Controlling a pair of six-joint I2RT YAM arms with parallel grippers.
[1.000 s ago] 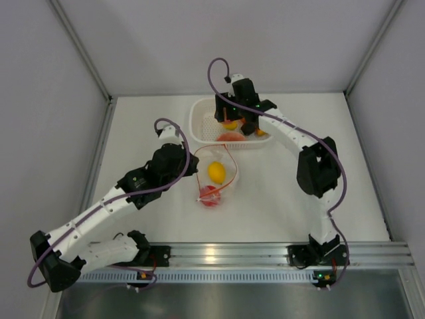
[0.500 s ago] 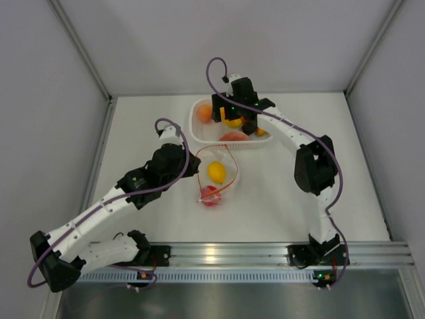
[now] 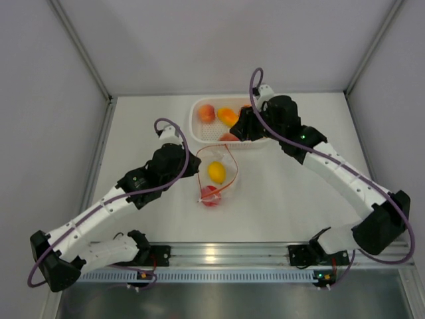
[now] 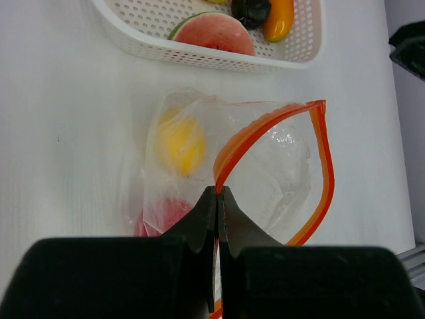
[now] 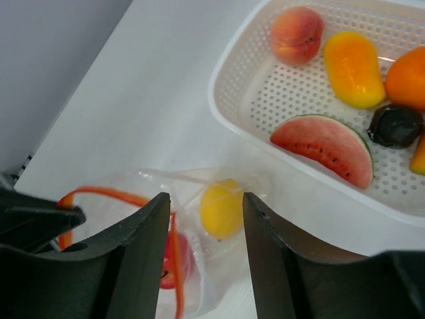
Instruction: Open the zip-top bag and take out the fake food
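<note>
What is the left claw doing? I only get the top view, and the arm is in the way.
Observer: The left wrist view shows the left claw shut on the bag's orange zip strip.
Operator: Is the right claw holding something?
Observer: No. Its wrist view shows it open and empty, with the lemon in the bag showing through the gap.
Operator: What is that arm hiding in the basket?
Observer: A dark fruit, next to the watermelon slice.
</note>
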